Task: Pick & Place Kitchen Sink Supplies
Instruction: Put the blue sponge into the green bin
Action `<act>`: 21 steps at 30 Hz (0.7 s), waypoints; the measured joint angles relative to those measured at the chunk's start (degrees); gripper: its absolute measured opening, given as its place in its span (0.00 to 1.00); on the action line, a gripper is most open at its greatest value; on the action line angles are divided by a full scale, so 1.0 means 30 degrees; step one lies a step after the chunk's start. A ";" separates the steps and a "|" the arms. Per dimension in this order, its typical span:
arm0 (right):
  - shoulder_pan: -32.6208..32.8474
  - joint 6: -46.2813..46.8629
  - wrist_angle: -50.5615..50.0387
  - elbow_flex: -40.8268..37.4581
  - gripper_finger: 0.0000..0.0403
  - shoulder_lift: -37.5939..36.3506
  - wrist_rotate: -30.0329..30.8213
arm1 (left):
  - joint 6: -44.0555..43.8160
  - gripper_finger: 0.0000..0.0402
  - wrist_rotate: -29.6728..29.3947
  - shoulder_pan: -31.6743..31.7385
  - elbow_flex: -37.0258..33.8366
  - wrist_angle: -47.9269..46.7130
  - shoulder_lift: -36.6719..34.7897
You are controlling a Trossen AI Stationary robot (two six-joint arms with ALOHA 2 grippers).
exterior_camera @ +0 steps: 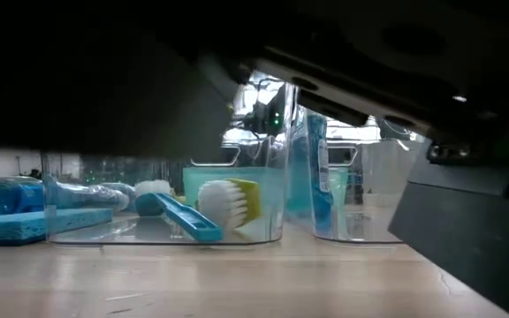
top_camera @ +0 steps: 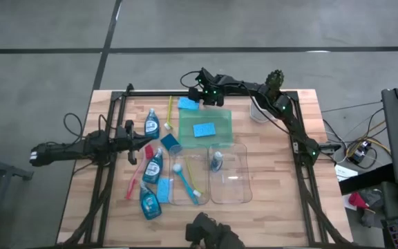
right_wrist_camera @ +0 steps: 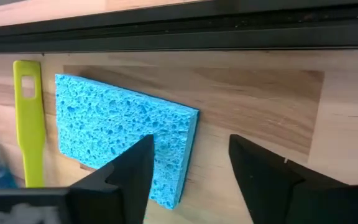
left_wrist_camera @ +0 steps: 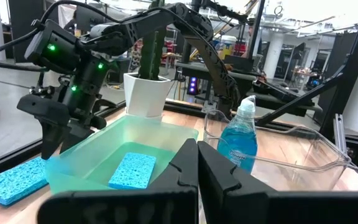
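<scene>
A blue sponge (right_wrist_camera: 114,134) lies flat on the table by the far rail, beside a yellow-green brush handle (right_wrist_camera: 28,118). My right gripper (right_wrist_camera: 191,149) hangs open over the sponge's edge. One finger (right_wrist_camera: 129,171) is above the sponge and the other (right_wrist_camera: 263,171) above bare wood; whether either touches, I cannot tell. In the high view this gripper (top_camera: 193,93) is at the far edge, just beyond the green tray (top_camera: 221,117). My left gripper (left_wrist_camera: 197,168) waits shut at the table's left (top_camera: 133,135), holding nothing.
The green tray holds a blue sponge (top_camera: 204,129). Two clear bins (top_camera: 235,190) near the front hold brushes (top_camera: 188,176) and a bottle (top_camera: 216,161). Bottles (top_camera: 152,166), sponges (top_camera: 163,188) and a red-pink brush (top_camera: 138,173) lie at left. A potted cactus (top_camera: 273,83) stands at the far right.
</scene>
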 joint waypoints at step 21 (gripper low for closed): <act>-0.0150 -0.1675 0.0207 0.0396 0.35 0.0095 0.0634 | 0.0000 0.00 0.0000 -0.0007 0.0000 -0.0002 0.0007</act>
